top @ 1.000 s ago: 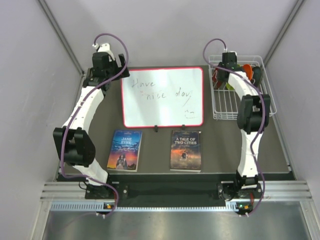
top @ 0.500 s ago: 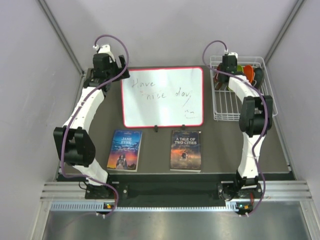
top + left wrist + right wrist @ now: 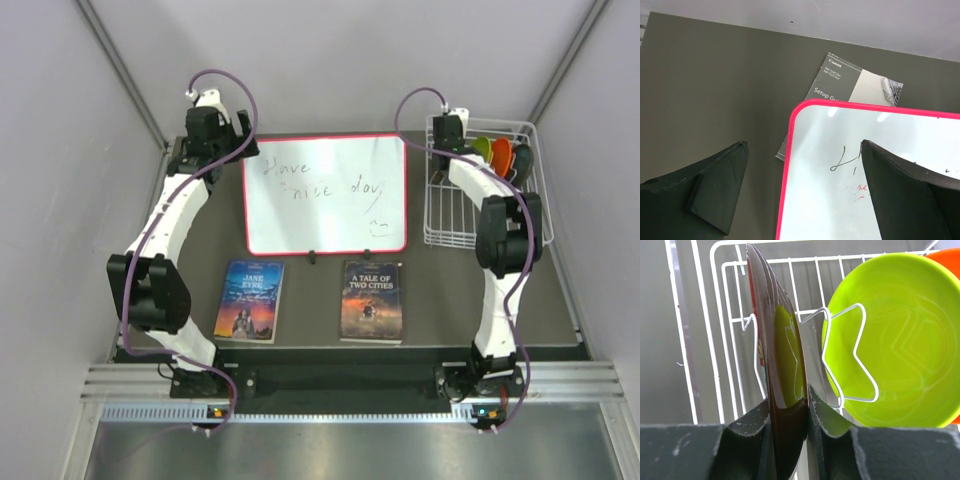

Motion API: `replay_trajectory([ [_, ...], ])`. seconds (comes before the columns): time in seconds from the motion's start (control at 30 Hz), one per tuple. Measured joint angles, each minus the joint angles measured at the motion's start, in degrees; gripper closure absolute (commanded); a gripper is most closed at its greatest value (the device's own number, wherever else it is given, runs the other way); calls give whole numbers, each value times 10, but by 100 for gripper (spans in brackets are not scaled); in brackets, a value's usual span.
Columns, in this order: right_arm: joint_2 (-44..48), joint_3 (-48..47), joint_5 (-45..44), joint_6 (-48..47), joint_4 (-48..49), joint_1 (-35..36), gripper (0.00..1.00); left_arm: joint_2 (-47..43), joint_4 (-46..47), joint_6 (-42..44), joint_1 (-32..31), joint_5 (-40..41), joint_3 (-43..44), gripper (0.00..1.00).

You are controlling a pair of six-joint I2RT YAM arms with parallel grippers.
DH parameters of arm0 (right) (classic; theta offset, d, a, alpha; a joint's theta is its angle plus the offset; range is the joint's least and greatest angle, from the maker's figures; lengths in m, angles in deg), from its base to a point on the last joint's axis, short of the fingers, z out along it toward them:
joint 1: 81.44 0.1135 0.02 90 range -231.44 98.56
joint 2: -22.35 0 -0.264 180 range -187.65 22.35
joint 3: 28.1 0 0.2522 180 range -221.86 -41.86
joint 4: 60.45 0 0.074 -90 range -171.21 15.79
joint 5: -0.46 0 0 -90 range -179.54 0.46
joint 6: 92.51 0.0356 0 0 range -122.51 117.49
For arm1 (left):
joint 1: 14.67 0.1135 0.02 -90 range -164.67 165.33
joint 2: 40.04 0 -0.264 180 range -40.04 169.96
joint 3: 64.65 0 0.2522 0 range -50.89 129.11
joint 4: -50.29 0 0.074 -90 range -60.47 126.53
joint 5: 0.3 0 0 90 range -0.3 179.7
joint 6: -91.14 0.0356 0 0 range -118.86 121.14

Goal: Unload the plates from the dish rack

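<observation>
One plate is now gripped: the dark plate, upright in the rack beside the green plate, has the right gripper newly pinched on its rim, ready for lifting. Left gripper hangs wide open over the whiteboard.

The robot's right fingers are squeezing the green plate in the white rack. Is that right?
Not quite. The right wrist view shows the right fingers squeezing the dark shiny plate with the red edge, not the green plate, which stands free beside it in the white rack.
</observation>
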Motion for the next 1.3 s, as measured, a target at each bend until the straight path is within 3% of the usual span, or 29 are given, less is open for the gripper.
replay_trajectory([
  [0.2, 7, 9, -8, 0, -3, 0, 92, 0, 0, 0, 0, 0, 0, 1],
  [0.33, 7, 8, -6, 3, -8, -2, 76, 0, 1, 0, 0, 0, -1, 1],
  [0.73, 7, -48, -16, -9, 12, -6, 59, 0, 2, 0, 0, 2, -4, 1],
  [0.93, 7, -63, -13, -12, 15, -9, 54, 0, 3, 0, 0, 2, -4, 1],
  [1.3, 7, -42, 12, 15, 15, -18, 55, 0, 3, 0, 0, 2, -4, 1],
])
